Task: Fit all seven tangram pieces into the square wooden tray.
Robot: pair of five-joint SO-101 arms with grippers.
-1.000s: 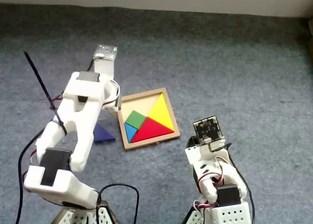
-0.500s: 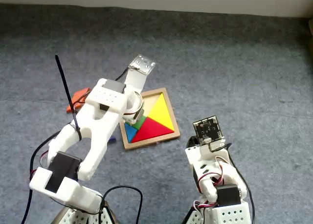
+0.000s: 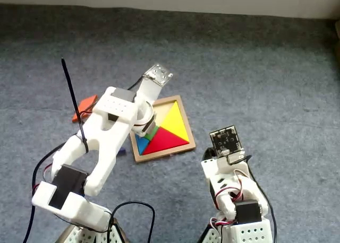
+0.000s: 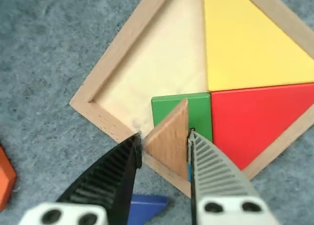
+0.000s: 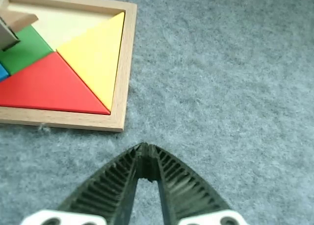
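On the grey carpet [image 3: 265, 68], the left hand [image 4: 164, 140] clamps a wooden triangle [image 4: 172, 124] over the tray [image 4: 117, 43] (right hand [image 5: 145, 149] pinched together, empty); next, I think, it needs laying flat in the bare gap.

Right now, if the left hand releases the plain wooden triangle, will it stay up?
Probably not: the wooden triangle is held roughly flat in the left hand, so it would likely drop. It looks stiff, and its smooth faces might slip.
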